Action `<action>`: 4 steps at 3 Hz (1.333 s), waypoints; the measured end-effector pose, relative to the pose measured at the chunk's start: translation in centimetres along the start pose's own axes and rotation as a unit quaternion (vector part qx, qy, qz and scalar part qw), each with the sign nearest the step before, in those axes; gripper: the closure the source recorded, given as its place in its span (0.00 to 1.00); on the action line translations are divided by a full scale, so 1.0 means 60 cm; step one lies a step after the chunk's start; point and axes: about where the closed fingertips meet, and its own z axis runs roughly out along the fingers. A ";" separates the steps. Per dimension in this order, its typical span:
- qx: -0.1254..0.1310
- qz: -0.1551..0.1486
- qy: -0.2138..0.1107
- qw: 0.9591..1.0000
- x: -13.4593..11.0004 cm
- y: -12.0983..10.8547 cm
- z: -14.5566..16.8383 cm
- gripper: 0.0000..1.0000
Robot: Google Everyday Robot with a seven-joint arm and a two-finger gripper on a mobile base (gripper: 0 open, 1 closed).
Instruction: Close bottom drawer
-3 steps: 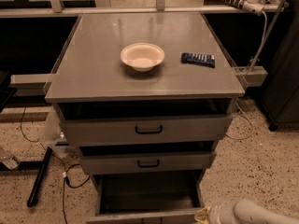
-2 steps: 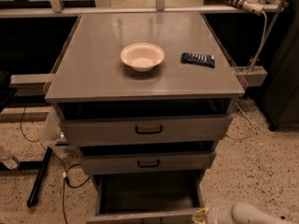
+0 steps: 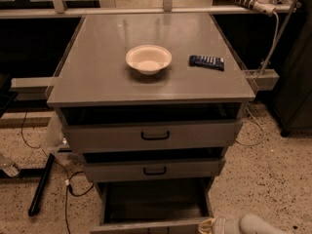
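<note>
Stiffness I expect from the grey metal bottom drawer (image 3: 156, 201) (pulled out, lowest of three): push flat on its front. The pale gripper (image 3: 214, 224) is beside its right corner; open or closed, I cannot tell.

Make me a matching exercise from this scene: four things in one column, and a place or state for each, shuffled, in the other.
1 bowl
2 dark blue packet
3 bottom drawer
4 claw

A pulled far out
B middle of the cabinet top
C bottom right, beside the drawer's front corner
D right side of the cabinet top

Pairs: 1-B, 2-D, 3-A, 4-C
</note>
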 end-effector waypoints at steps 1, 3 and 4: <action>0.000 -0.021 0.018 1.000 0.019 0.016 -0.009 1.00; -0.001 -0.021 0.018 1.000 0.019 0.018 -0.008 0.58; -0.001 -0.021 0.018 1.000 0.019 0.018 -0.008 0.35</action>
